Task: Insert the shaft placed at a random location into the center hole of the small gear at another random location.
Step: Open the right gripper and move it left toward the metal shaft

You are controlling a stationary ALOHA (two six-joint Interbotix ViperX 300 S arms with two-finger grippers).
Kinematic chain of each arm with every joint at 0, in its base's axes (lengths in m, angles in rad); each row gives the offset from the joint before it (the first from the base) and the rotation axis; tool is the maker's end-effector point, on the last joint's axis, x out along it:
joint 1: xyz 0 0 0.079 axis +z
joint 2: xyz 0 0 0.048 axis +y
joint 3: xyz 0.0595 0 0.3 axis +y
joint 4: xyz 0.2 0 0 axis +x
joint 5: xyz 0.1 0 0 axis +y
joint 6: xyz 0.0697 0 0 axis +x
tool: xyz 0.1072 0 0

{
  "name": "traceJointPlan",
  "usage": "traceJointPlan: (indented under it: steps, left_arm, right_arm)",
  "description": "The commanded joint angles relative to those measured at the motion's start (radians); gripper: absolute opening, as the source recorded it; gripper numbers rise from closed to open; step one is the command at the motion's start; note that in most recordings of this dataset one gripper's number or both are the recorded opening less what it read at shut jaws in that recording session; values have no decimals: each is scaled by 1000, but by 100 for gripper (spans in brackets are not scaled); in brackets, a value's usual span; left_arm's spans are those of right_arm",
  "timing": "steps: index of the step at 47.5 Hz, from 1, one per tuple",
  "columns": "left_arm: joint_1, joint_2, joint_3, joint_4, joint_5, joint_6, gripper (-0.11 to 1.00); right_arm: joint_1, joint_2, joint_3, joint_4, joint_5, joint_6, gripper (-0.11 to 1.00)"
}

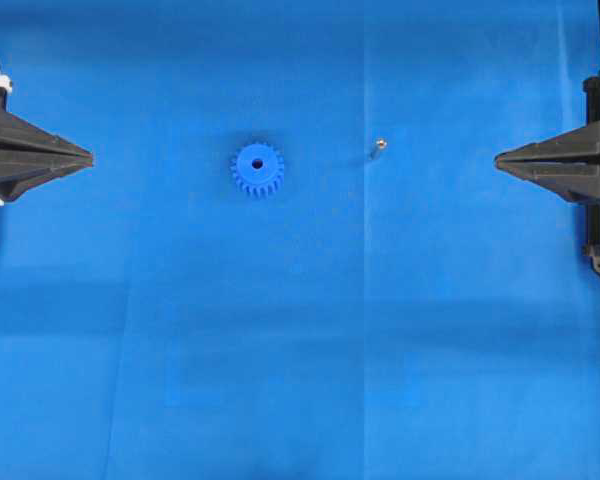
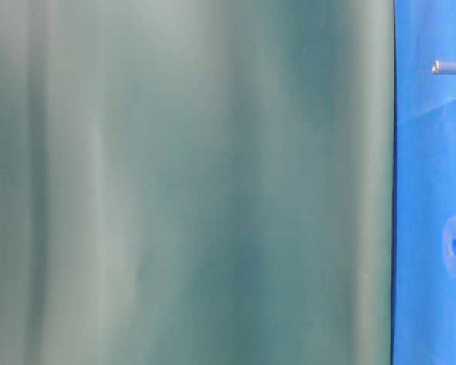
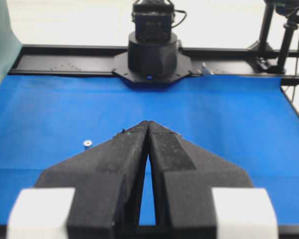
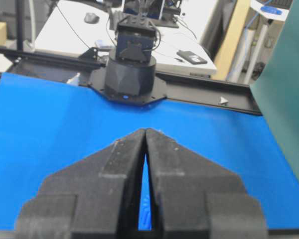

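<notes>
Covering the whole work surface, a blue cloth lies between two idle arms. The left gripper and the right gripper hover at opposite edges, each with its black jaws pressed together on nothing. The small gear lies flat left of centre, its center hole facing up. The shaft stands apart to the gear's right, nearer the right gripper.
</notes>
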Motion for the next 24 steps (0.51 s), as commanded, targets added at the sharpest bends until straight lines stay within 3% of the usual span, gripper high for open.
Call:
traceJointPlan:
  steps: [1,6,17,24]
  left_arm:
    - [-5,5,-15,-2,-5,-25,0]
    - [-5,5,-15,-3,2,-34,0]
    - [-3,5,-14,-3,6,-34,0]
    - [3,5,-12,-2,5,-34,0]
  right_arm:
    - [-5,0,-15,0,0,-2,0]
    - [-9,11,-28,2,15,0,-6]
    - [-67,84,-18,2,-20,5,-5]
    - [-104,173,-9,11,-69,5,8]
